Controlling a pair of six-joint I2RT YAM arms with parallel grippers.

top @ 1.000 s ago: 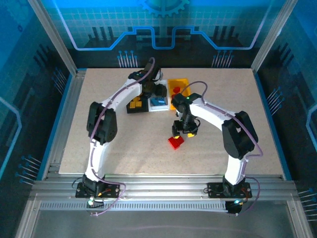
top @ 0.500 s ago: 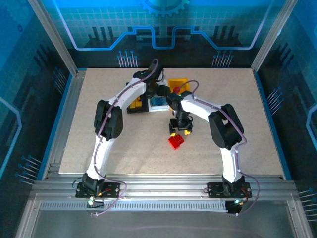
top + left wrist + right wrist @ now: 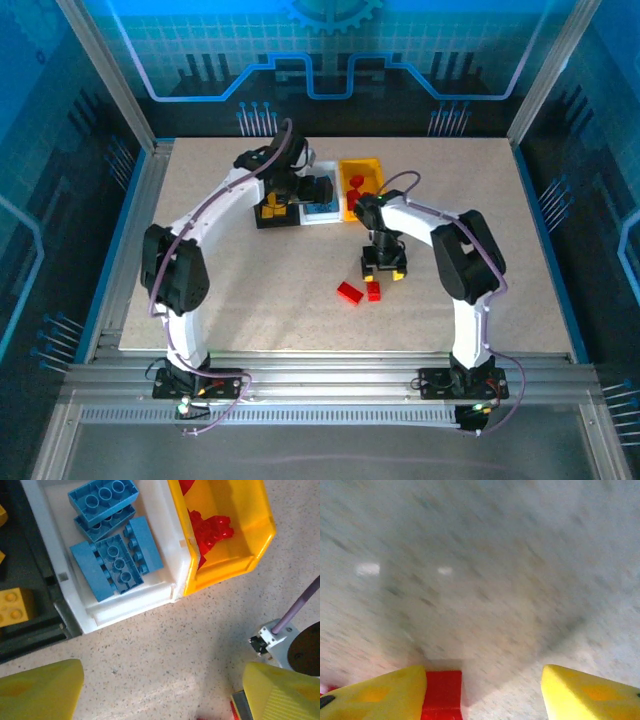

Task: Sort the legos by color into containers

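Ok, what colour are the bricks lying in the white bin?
Blue. The bricks sit in the white bin, clearest in the left wrist view.

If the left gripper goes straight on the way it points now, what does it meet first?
The left gripper would probably meet bare table first, just short of the white bin.

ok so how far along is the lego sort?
Done: blue bricks in the white bin, red bricks in the yellow bin, yellow bricks in the black bin. In hand: nothing gripped; left jaws open, empty, by the bins; right jaws open over the table, a red brick beside one finger. Left: two red bricks loose on the table, bound for the yellow bin.
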